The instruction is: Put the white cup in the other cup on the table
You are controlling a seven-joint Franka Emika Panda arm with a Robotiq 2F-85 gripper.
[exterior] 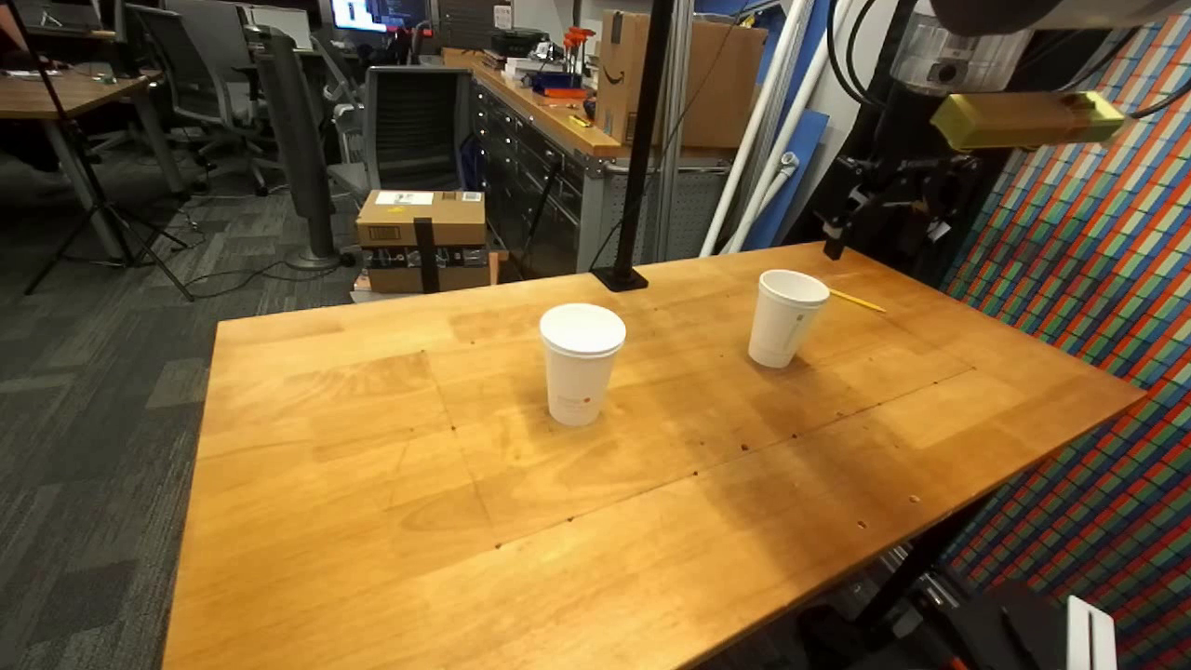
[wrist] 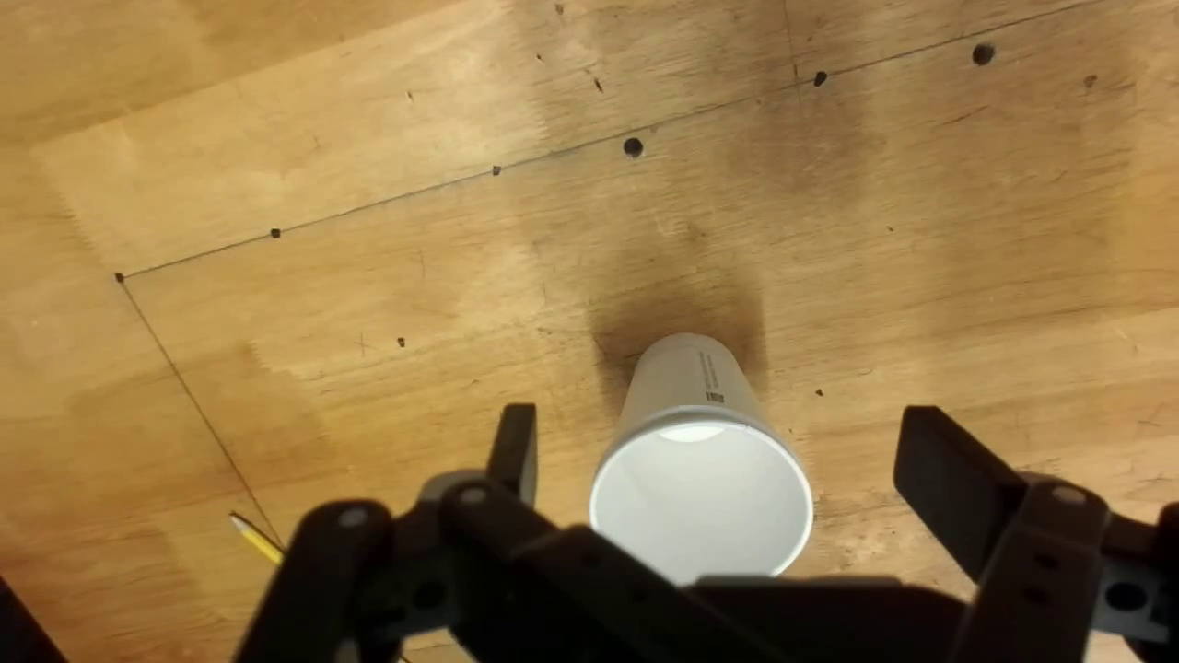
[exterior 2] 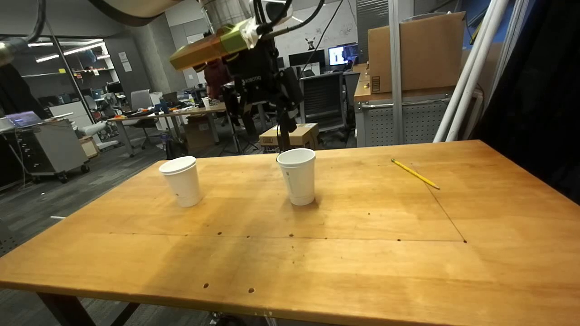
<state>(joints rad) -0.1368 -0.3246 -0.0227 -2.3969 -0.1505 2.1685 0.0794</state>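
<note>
Two white tapered cups stand upright and apart on the wooden table. Which is the white cup and which the other cup cannot be told by look. The cup near the pencil shows in both exterior views (exterior: pixel 784 328) (exterior 2: pixel 300 182) and in the wrist view (wrist: pixel 686 387), open end up with small dark print. The second cup (exterior: pixel 577 377) (exterior 2: pixel 183 184), with a small reddish mark, is out of the wrist view. My gripper (exterior: pixel 884 238) (exterior 2: pixel 267 130) is open and empty, above the table. In the wrist view, the near-pencil cup lies below and between its spread fingers (wrist: pixel 723 451), apparently untouched.
A yellow pencil (exterior: pixel 858 301) (exterior 2: pixel 414 174) lies on the table (exterior: pixel 372 521), and its tip shows in the wrist view (wrist: pixel 256 538). A black post (exterior: pixel 622 277) stands at the table's edge. A colourful patterned panel (exterior: pixel 1070 242) hangs beside the table.
</note>
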